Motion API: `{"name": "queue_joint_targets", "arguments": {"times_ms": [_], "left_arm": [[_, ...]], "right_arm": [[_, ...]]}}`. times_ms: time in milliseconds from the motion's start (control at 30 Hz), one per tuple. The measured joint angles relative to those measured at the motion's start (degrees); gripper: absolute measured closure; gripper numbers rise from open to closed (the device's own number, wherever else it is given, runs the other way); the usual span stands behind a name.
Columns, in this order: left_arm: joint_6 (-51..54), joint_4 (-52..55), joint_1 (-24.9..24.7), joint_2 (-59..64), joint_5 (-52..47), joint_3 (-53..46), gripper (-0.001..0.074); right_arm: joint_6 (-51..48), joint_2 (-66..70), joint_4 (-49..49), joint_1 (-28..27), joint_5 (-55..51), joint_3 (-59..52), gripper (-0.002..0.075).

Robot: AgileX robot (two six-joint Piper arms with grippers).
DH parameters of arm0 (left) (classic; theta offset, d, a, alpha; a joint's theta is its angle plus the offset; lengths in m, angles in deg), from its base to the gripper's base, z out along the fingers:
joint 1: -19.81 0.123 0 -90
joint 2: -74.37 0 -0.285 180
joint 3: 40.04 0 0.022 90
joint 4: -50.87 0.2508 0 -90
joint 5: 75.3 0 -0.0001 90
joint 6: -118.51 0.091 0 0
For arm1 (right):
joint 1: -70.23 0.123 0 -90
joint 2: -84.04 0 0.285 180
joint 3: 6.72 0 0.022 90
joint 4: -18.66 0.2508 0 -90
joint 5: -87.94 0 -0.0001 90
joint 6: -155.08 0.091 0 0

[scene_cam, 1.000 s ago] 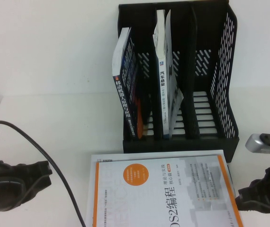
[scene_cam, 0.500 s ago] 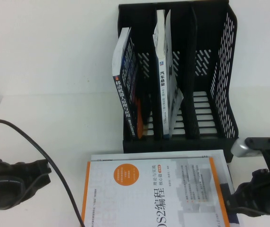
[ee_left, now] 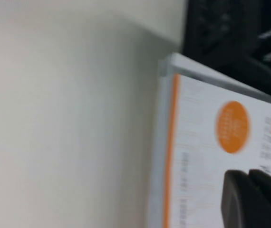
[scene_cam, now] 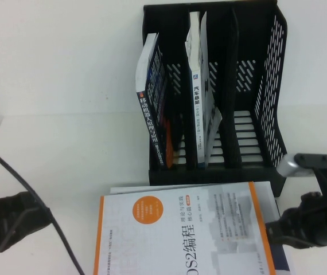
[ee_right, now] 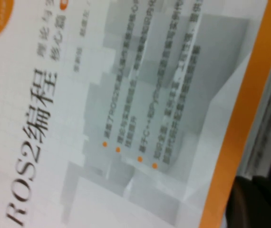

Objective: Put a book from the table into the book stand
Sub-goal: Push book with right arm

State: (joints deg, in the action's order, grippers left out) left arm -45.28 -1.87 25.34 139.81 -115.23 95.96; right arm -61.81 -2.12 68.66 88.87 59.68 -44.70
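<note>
Your ROS2 book lies flat on the table, on top of a second book of which only the edge shows, just in front of the black book stand. Compared with one second ago, its orange right edge has slid toward the left, and the right gripper has come in until it touches this edge. It seems you are pushing the book sideways, probably to get a grip. This pincer is clenched, with nothing in it. The left gripper has retreated a little to the left and stays apart from the book; it is also clenched, with nothing in it. The rightmost compartment of the stand is free; two books already stand in the others.
</note>
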Motion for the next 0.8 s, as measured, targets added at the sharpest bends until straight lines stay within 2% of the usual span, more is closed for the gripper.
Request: {"name": "queue_joint_targets", "arguments": {"times_ms": [167,300,400,633,800], "left_arm": [[11.3,-9.2,7.9,1.9,-9.3,0.0,0.0737],[15.4,-12.3,11.6,4.8,-13.9,0.1,0.0729],[17.4,-13.5,12.1,8.0,-16.0,0.2,0.0673],[20.3,-14.6,12.1,15.5,-17.5,0.3,0.0463],[21.7,-15.1,12.1,19.3,-17.5,0.4,0.0411]], "right_arm": [[1.7,0.2,-0.5,0.7,-0.1,2.1,0.0726],[3.5,3.3,-2.0,0.8,-0.6,3.3,0.0726],[4.1,5.6,-2.6,0.8,-0.7,3.8,0.0726],[5.0,6.2,-2.9,0.8,-1.3,4.3,0.0726],[5.6,6.2,-2.9,1.0,-1.3,4.3,0.0726]]}}
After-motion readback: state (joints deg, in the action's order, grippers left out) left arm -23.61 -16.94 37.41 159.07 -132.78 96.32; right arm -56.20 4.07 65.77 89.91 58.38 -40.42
